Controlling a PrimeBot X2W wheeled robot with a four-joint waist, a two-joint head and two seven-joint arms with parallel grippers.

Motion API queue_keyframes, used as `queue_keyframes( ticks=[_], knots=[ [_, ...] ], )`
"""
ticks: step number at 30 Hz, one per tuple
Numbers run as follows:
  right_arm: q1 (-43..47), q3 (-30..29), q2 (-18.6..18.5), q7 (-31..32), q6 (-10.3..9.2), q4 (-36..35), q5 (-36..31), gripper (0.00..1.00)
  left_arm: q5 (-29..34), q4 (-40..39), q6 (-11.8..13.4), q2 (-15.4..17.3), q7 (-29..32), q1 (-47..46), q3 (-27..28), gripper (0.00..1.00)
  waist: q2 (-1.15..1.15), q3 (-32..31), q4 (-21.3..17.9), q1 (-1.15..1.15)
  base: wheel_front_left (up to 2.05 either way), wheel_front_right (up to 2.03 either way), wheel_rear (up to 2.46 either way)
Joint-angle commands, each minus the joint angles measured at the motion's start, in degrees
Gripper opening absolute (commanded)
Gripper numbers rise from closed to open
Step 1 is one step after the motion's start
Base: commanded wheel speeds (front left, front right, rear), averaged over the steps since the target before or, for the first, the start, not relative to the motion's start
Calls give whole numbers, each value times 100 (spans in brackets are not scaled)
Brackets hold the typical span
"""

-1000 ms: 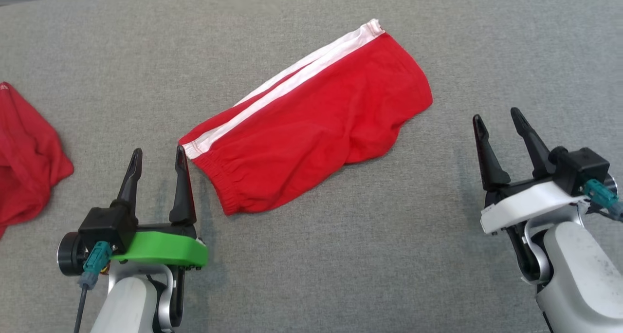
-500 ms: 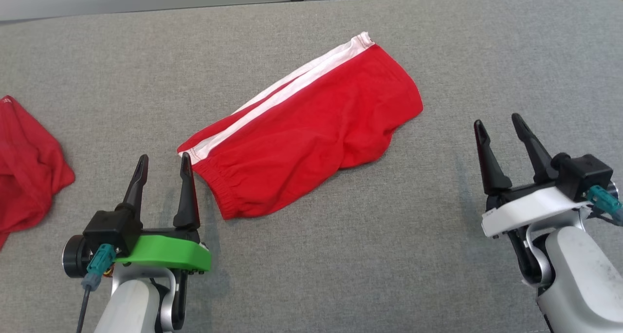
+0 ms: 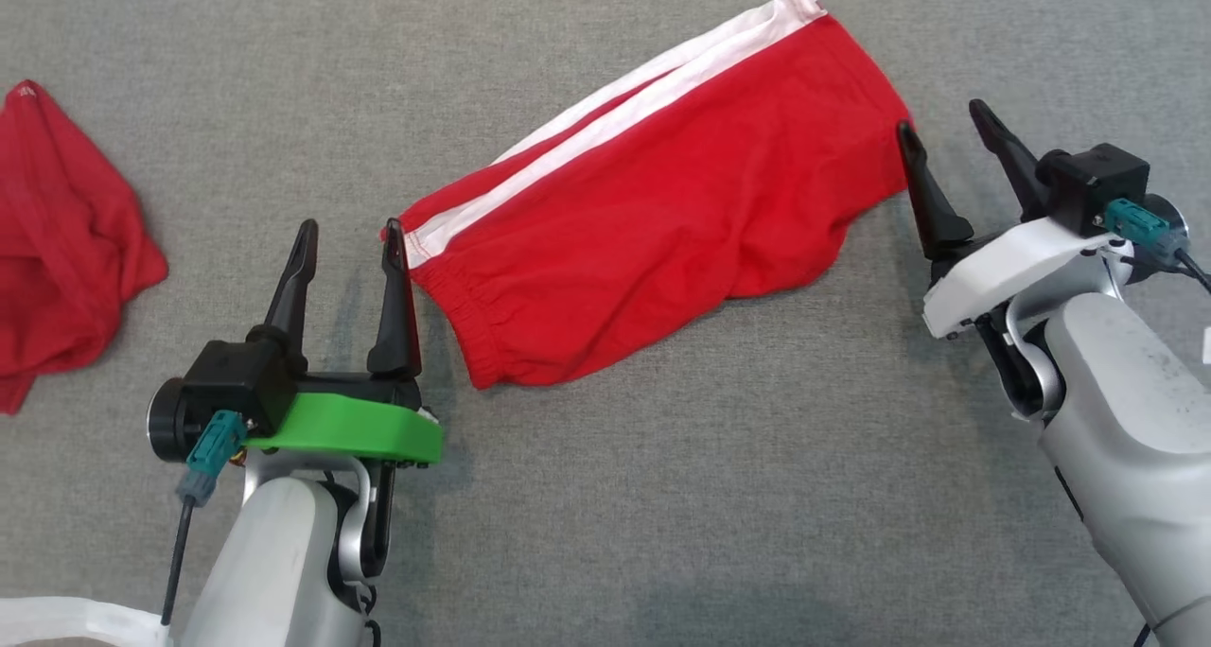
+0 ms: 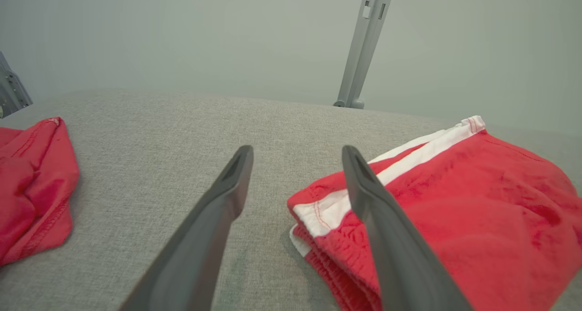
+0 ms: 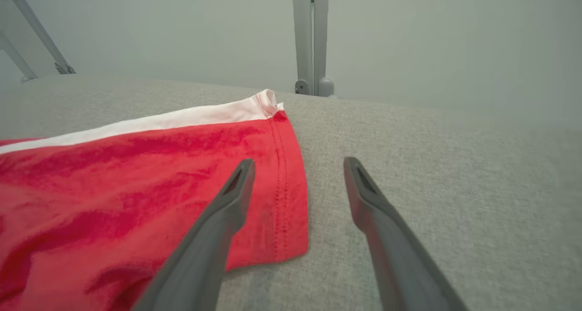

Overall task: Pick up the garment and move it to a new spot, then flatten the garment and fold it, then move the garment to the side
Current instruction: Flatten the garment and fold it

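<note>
Garment: red shorts [image 3: 653,202] with a white side stripe [image 3: 643,108] lie slantwise on the grey cloth-covered surface [image 3: 662,496], with the elastic waistband [image 3: 464,316] at the end toward the left arm and the stitched leg hem [image 5: 282,174] at the end toward the right arm.
Left gripper [image 3: 350,226]: just beside the shorts' waistband corner. In the left wrist view [image 4: 296,151] its finger on the shorts' side crosses the white corner [image 4: 318,208], and the other finger is over bare grey cloth.
Right gripper [image 3: 943,117]: at the shorts' hem end. In the right wrist view [image 5: 299,162] one finger stands over the red fabric just inside the hem, the other beyond the shorts.
Jaws: both pairs are spread wide and hold nothing. Whether either fingertip touches the shorts cannot be told.
Other cloth: a crumpled red piece [image 3: 66,240] lies well apart from the shorts, beyond the left gripper.
</note>
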Motion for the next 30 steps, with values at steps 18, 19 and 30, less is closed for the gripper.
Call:
queue_keyframes(
  ticks=[18, 19, 30],
  knots=[
    [-323, 1024, 5, -8, -1, 731, 1137, 0, 240, 153, -260, -207, -38, -63, 237, 100, 0, 144, 101, 0, 0, 0, 0],
    [-239, 971, -8, -9, -2, 645, 1171, 0, 226, 158, -272, -204, -38, -41, 263, 100, 0, 110, 59, 0, 0, 0, 0],
    [1584, -88, 196, -10, -2, -514, 1100, 0, 248, 162, -239, -75, -38, 194, 396, 100, 0, -242, -378, 0, 0, 0, 0]
  ],
)
